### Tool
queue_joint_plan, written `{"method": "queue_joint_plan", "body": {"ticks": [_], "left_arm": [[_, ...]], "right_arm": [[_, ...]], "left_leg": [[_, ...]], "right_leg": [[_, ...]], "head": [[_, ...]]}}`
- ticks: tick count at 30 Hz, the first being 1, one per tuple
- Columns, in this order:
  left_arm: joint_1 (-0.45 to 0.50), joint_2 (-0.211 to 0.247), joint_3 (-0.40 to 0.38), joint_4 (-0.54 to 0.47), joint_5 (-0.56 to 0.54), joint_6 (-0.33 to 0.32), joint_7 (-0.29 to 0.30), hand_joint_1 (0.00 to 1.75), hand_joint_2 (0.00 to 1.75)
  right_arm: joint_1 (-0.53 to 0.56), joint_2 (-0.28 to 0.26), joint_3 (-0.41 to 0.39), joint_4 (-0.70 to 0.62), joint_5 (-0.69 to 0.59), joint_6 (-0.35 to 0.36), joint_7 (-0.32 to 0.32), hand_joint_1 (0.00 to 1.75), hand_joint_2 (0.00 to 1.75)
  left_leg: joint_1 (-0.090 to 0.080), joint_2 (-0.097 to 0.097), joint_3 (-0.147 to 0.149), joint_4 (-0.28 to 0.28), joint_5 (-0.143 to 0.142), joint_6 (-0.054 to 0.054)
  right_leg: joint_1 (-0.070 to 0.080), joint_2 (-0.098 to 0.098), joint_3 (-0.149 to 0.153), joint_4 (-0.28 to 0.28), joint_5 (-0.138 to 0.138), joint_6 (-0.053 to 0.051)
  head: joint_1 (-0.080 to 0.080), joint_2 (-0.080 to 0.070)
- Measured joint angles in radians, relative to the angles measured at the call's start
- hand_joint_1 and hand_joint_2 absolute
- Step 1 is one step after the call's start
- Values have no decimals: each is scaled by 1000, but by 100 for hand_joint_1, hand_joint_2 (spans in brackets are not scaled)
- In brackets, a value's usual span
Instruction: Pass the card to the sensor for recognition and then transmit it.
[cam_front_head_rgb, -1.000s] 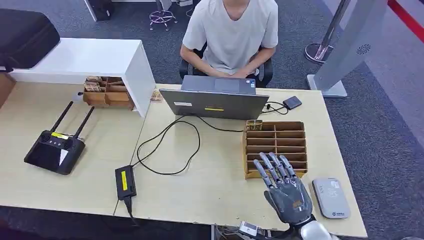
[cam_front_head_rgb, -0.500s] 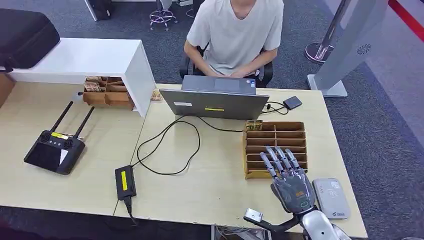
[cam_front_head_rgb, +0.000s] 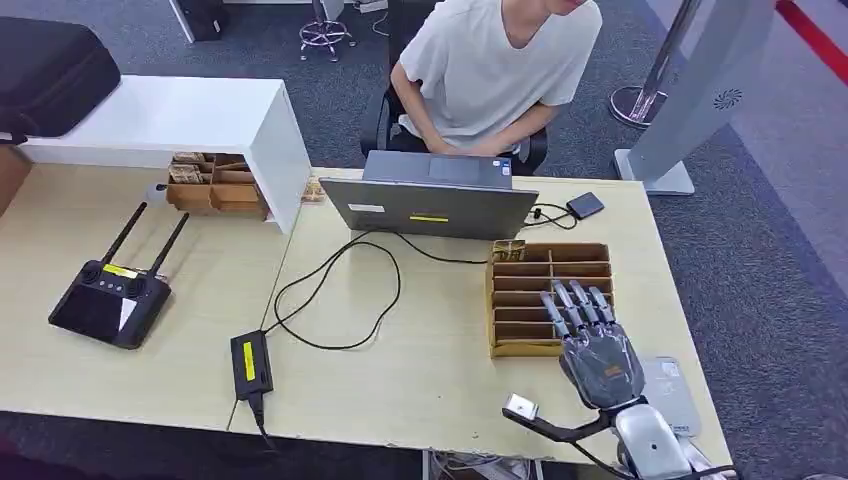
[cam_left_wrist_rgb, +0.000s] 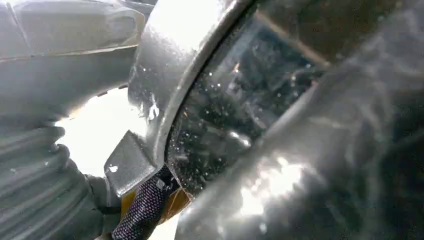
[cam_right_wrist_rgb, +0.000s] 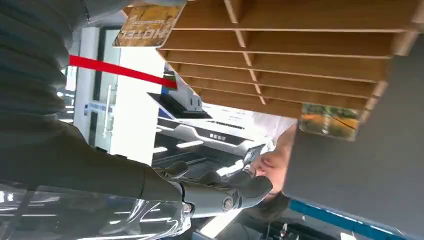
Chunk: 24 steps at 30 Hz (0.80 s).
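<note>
A wooden card rack (cam_front_head_rgb: 548, 270) stands on the table's right part, with one card (cam_front_head_rgb: 508, 249) in its far left slot. My right hand (cam_front_head_rgb: 592, 345) hovers over the rack's near right corner, fingers straight and apart, holding a card. In the right wrist view the fingers (cam_right_wrist_rgb: 220, 192) reach out below the rack (cam_right_wrist_rgb: 310, 45); a card printed HOTEL (cam_right_wrist_rgb: 147, 20) is in my hand and a second card (cam_right_wrist_rgb: 330, 120) sits in a rack slot. The grey sensor pad (cam_front_head_rgb: 675, 395) lies just right of the hand, partly hidden by my wrist. My left hand's ribbed cover (cam_left_wrist_rgb: 30, 165) is blurred, its fingers hidden.
A person (cam_front_head_rgb: 495, 70) sits behind an open laptop (cam_front_head_rgb: 430, 205). A black cable loops to a power brick (cam_front_head_rgb: 250, 362). A black controller with antennas (cam_front_head_rgb: 110, 300) lies at left, near a white shelf (cam_front_head_rgb: 180, 115) over another wooden rack (cam_front_head_rgb: 215, 185). A small black box (cam_front_head_rgb: 585, 205) lies beside the laptop.
My right hand has moved right and farther over the rack, now covering its near right corner and part of the sensor pad. The person has leaned to the right.
</note>
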<state>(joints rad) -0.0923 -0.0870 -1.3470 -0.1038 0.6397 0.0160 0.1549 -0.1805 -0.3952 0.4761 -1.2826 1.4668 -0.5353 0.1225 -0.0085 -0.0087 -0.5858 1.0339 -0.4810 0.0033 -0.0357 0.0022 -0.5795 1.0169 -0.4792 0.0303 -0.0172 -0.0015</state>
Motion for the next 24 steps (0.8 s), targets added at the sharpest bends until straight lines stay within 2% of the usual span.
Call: {"method": "queue_joint_plan", "body": {"ticks": [5,21,24], "left_arm": [[-1,0,-7,0,-1,-3,0,0,175],[-1,0,-7,0,-1,-3,0,0,175],[-1,0,-7,0,0,-3,0,0,175]], "right_arm": [[-44,0,-9,57,5,34,-11,0,175],[-78,0,-9,98,8,41,-15,0,175],[-97,-9,-2,100,6,77,-35,0,175]], "left_leg": [[0,0,0,0,0,0],[0,0,0,0,0,0],[0,0,0,0,0,0]], "right_leg": [[0,0,0,0,0,0],[0,0,0,0,0,0],[0,0,0,0,0,0]], "head": [[0,0],[0,0],[0,0]]}}
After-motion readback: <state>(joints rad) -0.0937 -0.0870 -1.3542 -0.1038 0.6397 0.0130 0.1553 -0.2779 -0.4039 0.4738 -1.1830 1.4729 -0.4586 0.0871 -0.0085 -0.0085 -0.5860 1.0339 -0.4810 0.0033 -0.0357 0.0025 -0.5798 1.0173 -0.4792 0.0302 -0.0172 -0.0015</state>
